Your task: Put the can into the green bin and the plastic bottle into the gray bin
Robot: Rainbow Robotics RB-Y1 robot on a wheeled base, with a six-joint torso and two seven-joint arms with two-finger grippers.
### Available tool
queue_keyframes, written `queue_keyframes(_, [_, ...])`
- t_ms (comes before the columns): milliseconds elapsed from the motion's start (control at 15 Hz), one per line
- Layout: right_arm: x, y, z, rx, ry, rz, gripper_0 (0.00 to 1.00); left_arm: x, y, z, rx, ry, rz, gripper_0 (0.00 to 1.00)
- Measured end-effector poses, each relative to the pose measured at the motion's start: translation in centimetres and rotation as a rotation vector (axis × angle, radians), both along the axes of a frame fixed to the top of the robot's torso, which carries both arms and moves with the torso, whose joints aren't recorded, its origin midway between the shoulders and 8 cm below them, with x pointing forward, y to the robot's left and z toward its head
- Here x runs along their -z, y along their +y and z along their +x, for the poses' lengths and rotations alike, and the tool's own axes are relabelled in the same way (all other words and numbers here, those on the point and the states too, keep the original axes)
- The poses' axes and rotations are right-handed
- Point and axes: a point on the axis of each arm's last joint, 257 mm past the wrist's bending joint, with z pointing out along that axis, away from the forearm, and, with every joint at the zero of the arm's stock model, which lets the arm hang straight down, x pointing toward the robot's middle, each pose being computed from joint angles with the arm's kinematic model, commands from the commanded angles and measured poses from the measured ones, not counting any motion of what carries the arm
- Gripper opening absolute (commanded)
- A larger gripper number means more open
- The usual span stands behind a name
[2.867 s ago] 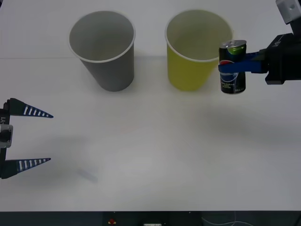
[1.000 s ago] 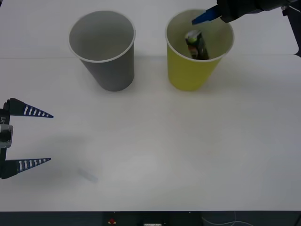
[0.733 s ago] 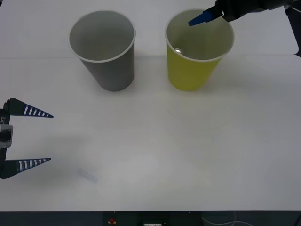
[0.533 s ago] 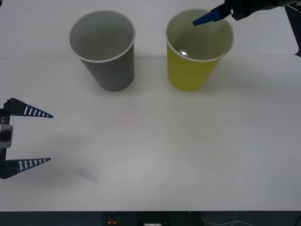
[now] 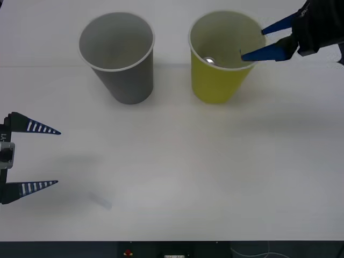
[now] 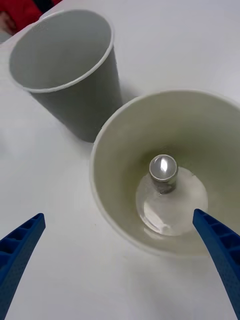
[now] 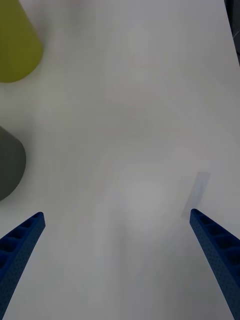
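Observation:
The can (image 6: 163, 167) stands upright on the floor of the green bin (image 6: 120, 150), its silver top facing up. From the front, that top (image 5: 209, 61) just shows inside the green bin (image 5: 217, 83) at the front left. My right gripper (image 5: 252, 44) hangs open and empty at the bin's right rim. The right wrist view has the right gripper (image 6: 119, 216) spread wide above the bin. The gray bin (image 5: 121, 75) stands to the left, with nothing visible inside. My left gripper (image 5: 57, 157) waits open at the table's left edge. The plastic bottle is out of view.
A faint pale strip (image 7: 196, 195) lies flat on the white table (image 5: 177, 161) by the left gripper, also seen from the front as a small mark (image 5: 99, 200). Both cups stand near the table's far side.
The right gripper carried the can from beside the green bin to above it and let go; the can dropped inside. The open gripper then drew back to the right. The left arm stayed still.

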Motion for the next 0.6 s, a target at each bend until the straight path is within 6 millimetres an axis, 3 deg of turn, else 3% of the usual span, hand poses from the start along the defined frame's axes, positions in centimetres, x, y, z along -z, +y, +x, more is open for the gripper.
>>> queue_keyframes(600, [4.5, -2.2, -10.0, -0.108, -0.057, -0.084, 1.0, 0.0, 0.0, 0.0, 0.0, 0.0, 0.0, 1.0])
